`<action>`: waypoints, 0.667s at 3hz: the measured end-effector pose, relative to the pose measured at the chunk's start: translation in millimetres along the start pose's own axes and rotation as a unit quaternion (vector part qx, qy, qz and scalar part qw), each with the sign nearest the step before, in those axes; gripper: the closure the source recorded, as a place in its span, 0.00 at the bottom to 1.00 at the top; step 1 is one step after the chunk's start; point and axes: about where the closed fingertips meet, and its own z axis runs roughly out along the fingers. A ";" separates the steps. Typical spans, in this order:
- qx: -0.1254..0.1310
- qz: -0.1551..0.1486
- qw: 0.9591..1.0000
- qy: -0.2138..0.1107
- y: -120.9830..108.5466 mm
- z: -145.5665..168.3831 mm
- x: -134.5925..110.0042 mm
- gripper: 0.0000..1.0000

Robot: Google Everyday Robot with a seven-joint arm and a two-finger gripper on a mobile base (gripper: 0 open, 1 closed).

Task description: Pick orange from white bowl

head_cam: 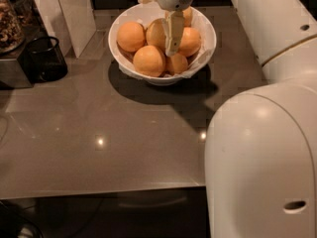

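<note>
The white bowl (pixel 204 28) stands at the back middle of the grey table and holds several oranges. The orange (pixel 154 33), large and paler than the rest, lies in the middle of the pile. Deeper-orange fruits lie to its left (pixel 131 36), front (pixel 148 61) and right (pixel 189 41). My gripper (pixel 171 35) reaches down from above towards the bowl and is still open above the orange, one finger in front of its right side. It hides part of the pile's middle.
A small black cup (pixel 46 58) stands left of the bowl, next to a dark appliance with a jar (pixel 9 24). White upright panels (pixel 67 11) stand behind the cup. My white arm (pixel 262 157) fills the right side. The table's front edge (pixel 99 192) is near.
</note>
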 end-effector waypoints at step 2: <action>-0.016 -0.030 0.998 0.045 0.6 7.0 30.5 0.00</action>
